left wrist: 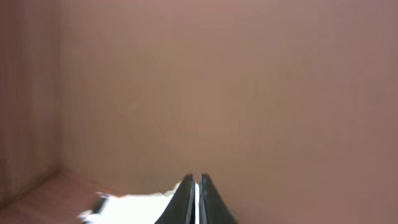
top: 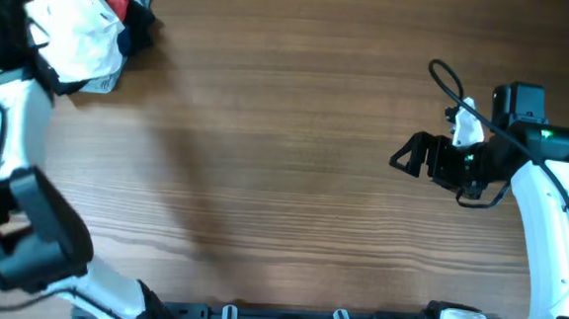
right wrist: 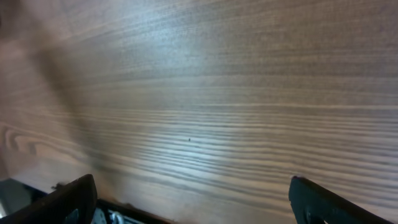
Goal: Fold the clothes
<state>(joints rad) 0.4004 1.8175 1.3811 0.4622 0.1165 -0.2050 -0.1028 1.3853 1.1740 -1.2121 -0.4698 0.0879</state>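
One white shirt (top: 80,30), bunched and wrinkled, lies at the far left corner of the bench (top: 283,179). It is heaped, not spread flat, and no collar or sleeve can be made out from overhead.

A red garment (top: 117,4) sits at the shirt's far edge and touches it. A dark garment (top: 142,24) lies just to the right, partly under the heap.

Left pincer (left wrist: 196,180): fingers pressed together, with only a thin pale line between them. In the left wrist view, white cloth lies low in the frame against the left-hand finger. Cannot tell whether any fabric is nipped between the tips. That view looks past the tips at a plain pinkish wall, with a strip of wood at lower left. From overhead the left arm reaches up the left edge of the bench to the shirt's corner. The pincer itself is hard to separate from the dark parts of the arm there.

Right pincer (top: 404,153): spread wide, holding nothing, over bare wood at the right side of the bench, well apart from the shirt. The right wrist view shows both fingers at the bottom corners, with wood grain between them.
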